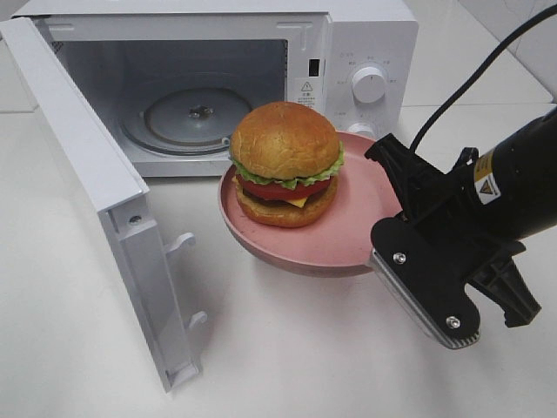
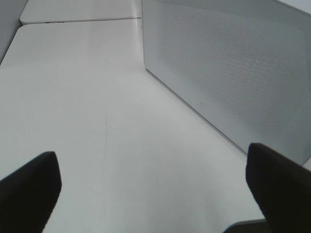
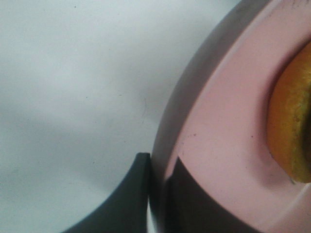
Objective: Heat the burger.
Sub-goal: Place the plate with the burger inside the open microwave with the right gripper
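Note:
The burger [image 1: 285, 164], with golden-brown bun, green lettuce, red tomato and yellow cheese, sits on a round pink plate [image 1: 348, 239]. My right gripper [image 1: 387, 228] is shut on the plate's right rim and holds it lifted just in front of the open white microwave [image 1: 261, 52]. In the right wrist view the two dark fingers [image 3: 129, 194] pinch the pink plate rim [image 3: 214, 145], with the bun edge [image 3: 291, 126] beside them. My left gripper [image 2: 153, 189] is open and empty over the white table beside the microwave's perforated side wall [image 2: 228, 68]. It is out of the exterior view.
The microwave door [image 1: 104, 200] stands open to the left, reaching toward the table's front. The glass turntable [image 1: 196, 117] lies bare inside the cavity. The control knob [image 1: 369, 84] is on the right panel. White table [image 1: 287, 357] surrounds everything.

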Controlling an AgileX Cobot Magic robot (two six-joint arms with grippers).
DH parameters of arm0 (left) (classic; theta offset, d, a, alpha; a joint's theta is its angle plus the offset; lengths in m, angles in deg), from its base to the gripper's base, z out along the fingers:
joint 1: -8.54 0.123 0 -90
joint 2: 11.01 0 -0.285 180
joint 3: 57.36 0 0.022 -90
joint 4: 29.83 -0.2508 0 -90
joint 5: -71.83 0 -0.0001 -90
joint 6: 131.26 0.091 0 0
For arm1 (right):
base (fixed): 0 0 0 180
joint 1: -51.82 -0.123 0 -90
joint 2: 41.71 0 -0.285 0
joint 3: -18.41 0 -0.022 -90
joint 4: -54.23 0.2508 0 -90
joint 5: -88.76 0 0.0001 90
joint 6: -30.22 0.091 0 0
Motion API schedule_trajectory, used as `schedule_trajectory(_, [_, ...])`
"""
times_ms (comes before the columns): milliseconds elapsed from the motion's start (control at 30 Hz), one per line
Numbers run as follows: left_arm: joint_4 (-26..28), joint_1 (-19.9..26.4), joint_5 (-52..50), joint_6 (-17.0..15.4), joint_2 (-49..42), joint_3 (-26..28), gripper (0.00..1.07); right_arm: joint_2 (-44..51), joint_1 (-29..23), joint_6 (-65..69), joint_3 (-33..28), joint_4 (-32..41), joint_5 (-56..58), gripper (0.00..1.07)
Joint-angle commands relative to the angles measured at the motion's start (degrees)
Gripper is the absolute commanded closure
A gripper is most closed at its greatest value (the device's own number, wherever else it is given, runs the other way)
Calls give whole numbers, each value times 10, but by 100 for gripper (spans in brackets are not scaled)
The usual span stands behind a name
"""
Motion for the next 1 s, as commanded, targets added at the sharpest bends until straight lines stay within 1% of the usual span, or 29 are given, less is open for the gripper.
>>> schedule_trajectory(33, [1, -2, -8, -1, -10, -1, 10, 3, 18, -86, 4, 57, -50, 107])
schedule_trajectory(67, [1, -2, -8, -1, -10, -1, 10, 3, 26, -123, 4, 88, -55, 107])
schedule_trajectory(100, [1, -2, -8, -1, -10, -1, 10, 3, 26, -123, 4, 88, -55, 107])
schedule_trajectory(167, [1, -2, -8, -1, -10, -1, 10, 3, 36, -184, 4, 137, -56, 107])
schedule_trajectory(200, [1, -2, -8, -1, -10, -1, 10, 3, 36, -184, 4, 137, -56, 107])
schedule_trajectory(233, [1, -2, -8, -1, -10, -1, 10, 3, 41, -210, 4, 163, -57, 107])
schedule_trajectory(400, [1, -2, -8, -1, -10, -1, 10, -2, 45, -217, 8, 164, -61, 107])
schedule_trajectory(667, [1, -2, -8, -1, -10, -1, 10, -30, 44, -213, 54, 168, -51, 107])
schedule_trajectory(1000, [1, -2, -8, -1, -10, -1, 10, -68, 44, -213, 84, 181, -54, 107])
